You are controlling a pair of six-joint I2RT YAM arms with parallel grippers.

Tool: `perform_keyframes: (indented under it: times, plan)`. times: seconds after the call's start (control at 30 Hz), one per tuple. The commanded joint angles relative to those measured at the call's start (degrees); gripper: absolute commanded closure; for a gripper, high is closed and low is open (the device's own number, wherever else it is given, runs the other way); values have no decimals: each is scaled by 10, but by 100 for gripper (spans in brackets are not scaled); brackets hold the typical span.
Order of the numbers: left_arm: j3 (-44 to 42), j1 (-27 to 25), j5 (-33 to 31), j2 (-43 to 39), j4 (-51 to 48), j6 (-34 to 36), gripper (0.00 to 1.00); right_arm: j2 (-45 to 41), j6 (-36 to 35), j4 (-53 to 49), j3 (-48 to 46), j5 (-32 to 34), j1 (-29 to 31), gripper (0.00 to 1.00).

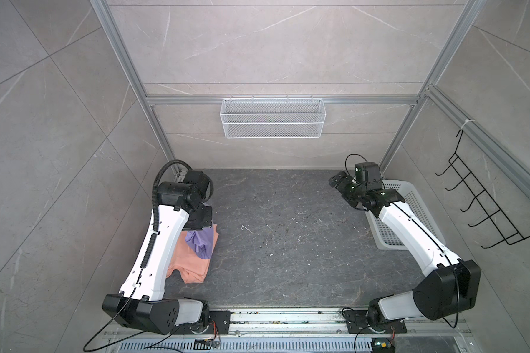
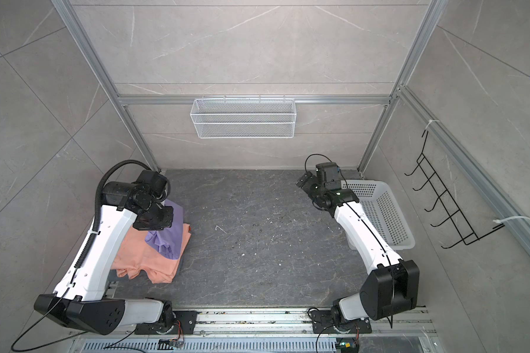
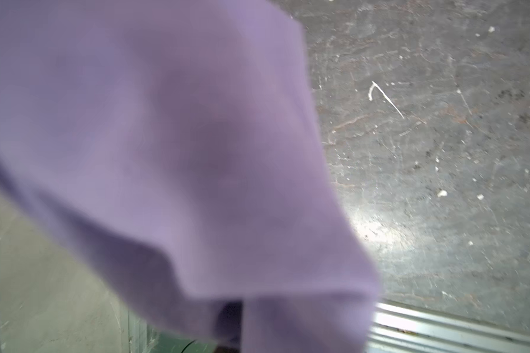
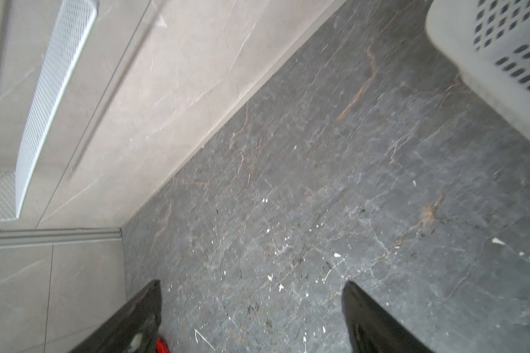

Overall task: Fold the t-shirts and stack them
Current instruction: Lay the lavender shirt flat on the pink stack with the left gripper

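Note:
The salmon-peach t-shirt (image 1: pixel 193 264) lies folded on the dark table at the left, seen in both top views (image 2: pixel 147 259). The lavender t-shirt (image 1: pixel 201 241) hangs bunched over it from under my left wrist (image 1: pixel 198 215), its lower end resting on the salmon cloth. In the left wrist view lavender cloth (image 3: pixel 166 137) fills most of the picture and hides the left gripper's fingers, which are shut on it. My right gripper (image 4: pixel 254 295) is open over bare table at the back right (image 1: pixel 337 180), with nothing between its fingers.
A white perforated plastic basket (image 1: pixel 416 214) stands at the table's right edge, behind the right arm. A white wire mesh basket (image 1: pixel 273 117) hangs on the back wall. A black wire rack (image 1: pixel 487 201) hangs on the right wall. Aluminium rails run along the front.

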Motion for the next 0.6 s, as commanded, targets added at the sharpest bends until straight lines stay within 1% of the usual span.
perform_keyframes:
  times: [0.0,0.1,0.17,0.3,0.43,0.57]
  plan:
    - [-2,13,53,-12,-41,39,100,22,-10,3,17,-14,-19,8]
    - [-7,30,91,-12,-36,47,100,27,-2,10,15,-17,-29,8]
    - [-20,34,98,-11,-27,51,100,27,0,12,12,-17,-33,8]
    - [-39,61,65,13,-14,55,100,27,0,11,11,-17,-43,8]
    - [-50,89,35,59,-4,68,100,26,2,7,12,-18,-56,8]
    - [-48,141,-3,93,-3,88,100,21,1,-3,13,-16,-69,8]
